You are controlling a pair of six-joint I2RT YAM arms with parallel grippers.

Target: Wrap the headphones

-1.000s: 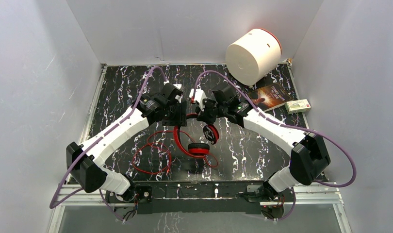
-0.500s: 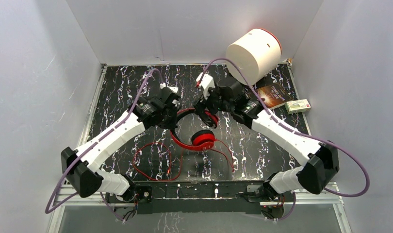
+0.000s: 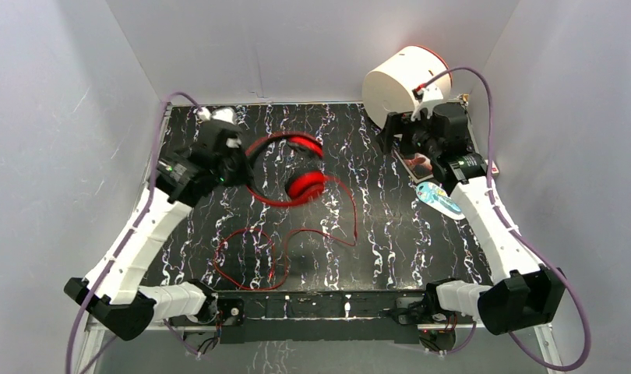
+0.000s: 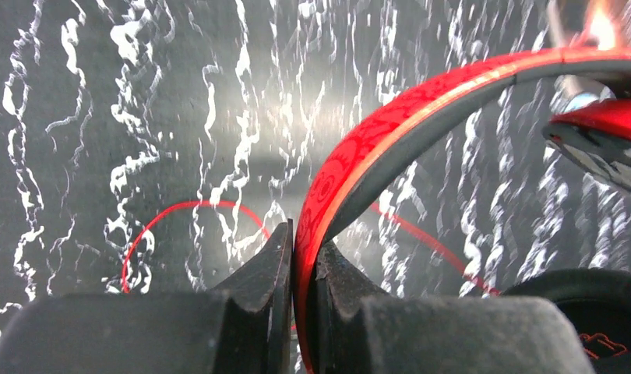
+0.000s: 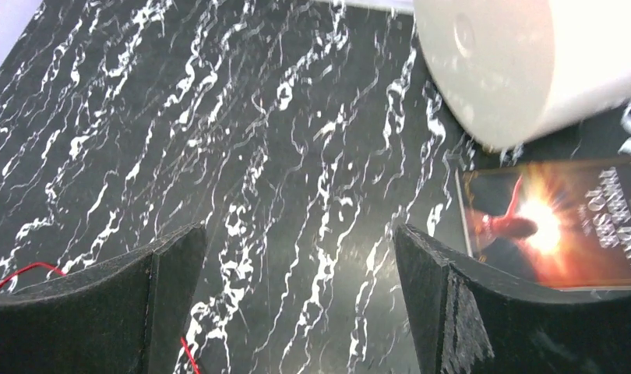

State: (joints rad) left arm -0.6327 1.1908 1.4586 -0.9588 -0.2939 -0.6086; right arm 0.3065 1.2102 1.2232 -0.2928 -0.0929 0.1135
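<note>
Left pincer (image 4: 301, 238) clamped on red headphones (image 3: 304, 185) by black-lined headband (image 4: 390, 125), right pincer (image 5: 298, 234) wide (cable (image 3: 246, 261) sprawled loose)

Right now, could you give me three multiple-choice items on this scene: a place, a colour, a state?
1. Where is the book? A) near left corner B) far right, beside the white cylinder C) between the arm bases
2. What colour is the cable of the headphones? A) black B) white C) red
3. How is the left gripper? A) open, empty B) shut on the headband C) shut on the cable
Answers: 1 B, it shows by the cylinder in the right wrist view; 2 C, its loops are red; 3 B, its fingers pinch the red band.
</note>
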